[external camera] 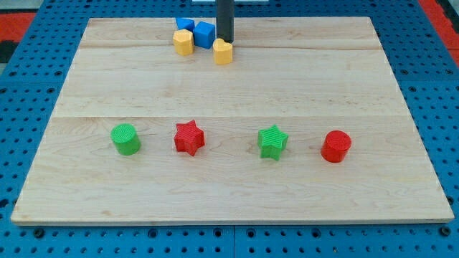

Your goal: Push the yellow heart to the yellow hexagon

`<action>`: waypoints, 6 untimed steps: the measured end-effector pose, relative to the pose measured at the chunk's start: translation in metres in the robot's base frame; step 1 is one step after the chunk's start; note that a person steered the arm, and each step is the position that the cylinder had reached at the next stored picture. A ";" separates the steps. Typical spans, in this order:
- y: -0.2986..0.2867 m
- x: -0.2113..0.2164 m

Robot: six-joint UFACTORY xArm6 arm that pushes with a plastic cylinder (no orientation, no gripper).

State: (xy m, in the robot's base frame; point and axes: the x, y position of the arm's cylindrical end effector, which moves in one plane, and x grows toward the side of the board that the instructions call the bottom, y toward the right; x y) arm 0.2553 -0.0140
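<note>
The yellow heart lies near the view's top, a little left of centre. The yellow hexagon lies to its left, a small gap apart, and touches the blue blocks behind it. My tip stands right behind the yellow heart, at its upper right edge, touching or nearly touching it. The dark rod rises from there out of the view's top.
A blue cube sits between the hexagon and the rod, with another blue block behind the hexagon. A green cylinder, red star, green star and red cylinder form a row lower down on the wooden board.
</note>
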 end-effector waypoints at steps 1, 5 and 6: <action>0.019 -0.001; 0.032 0.046; 0.000 0.046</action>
